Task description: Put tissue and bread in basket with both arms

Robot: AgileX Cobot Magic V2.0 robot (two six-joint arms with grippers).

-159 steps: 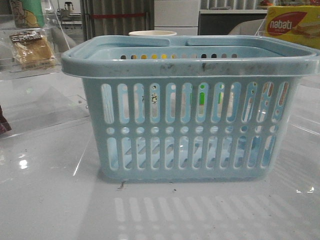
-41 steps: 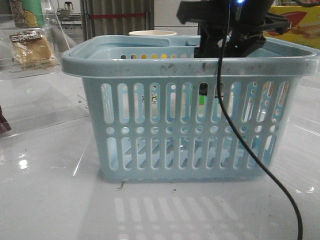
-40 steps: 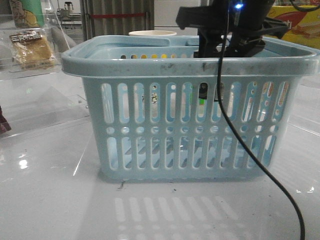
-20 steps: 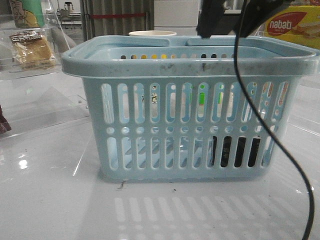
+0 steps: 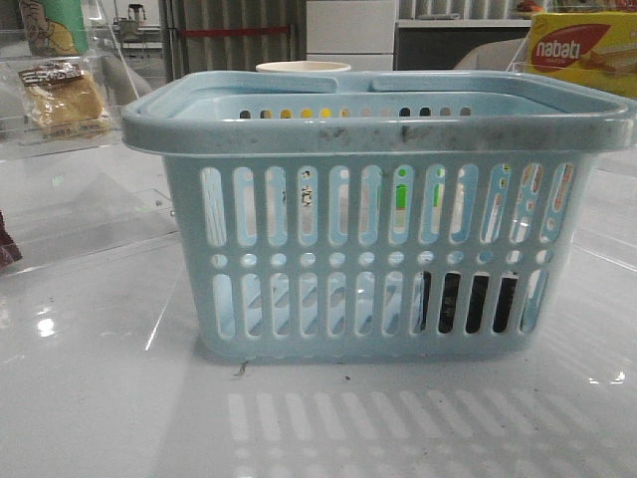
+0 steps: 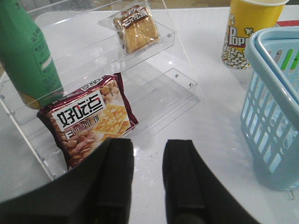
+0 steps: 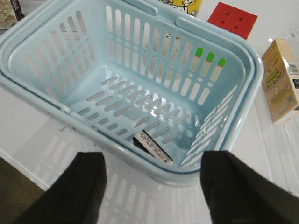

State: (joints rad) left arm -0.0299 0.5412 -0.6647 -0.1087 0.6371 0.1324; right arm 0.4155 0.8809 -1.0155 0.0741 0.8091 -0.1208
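One of the two task items is already inside the basket (image 5: 378,214): the tissue (image 7: 153,145) stands on its narrow side on the basket floor against the near wall, toward the right corner, and shows in the front view as a dark block (image 5: 468,302) behind the lower slots. The basket stands upright on the white table (image 5: 100,398), near its front edge. The bread (image 6: 137,30) rests in its clear wrapper on the upper step of a clear plastic stand (image 6: 168,79) toward the table's left edge, well apart from the basket. On the stand's lower step leans a red cracker packet (image 6: 88,116), beside a green bottle (image 6: 29,56). A yellow popcorn cup (image 6: 247,28) stands just behind the basket. The left claw (image 6: 148,177) hangs over the table in front of the stand, jaws apart, holding nothing. The right claw (image 7: 152,179) hangs above the basket's near rim, jaws wide apart and empty.
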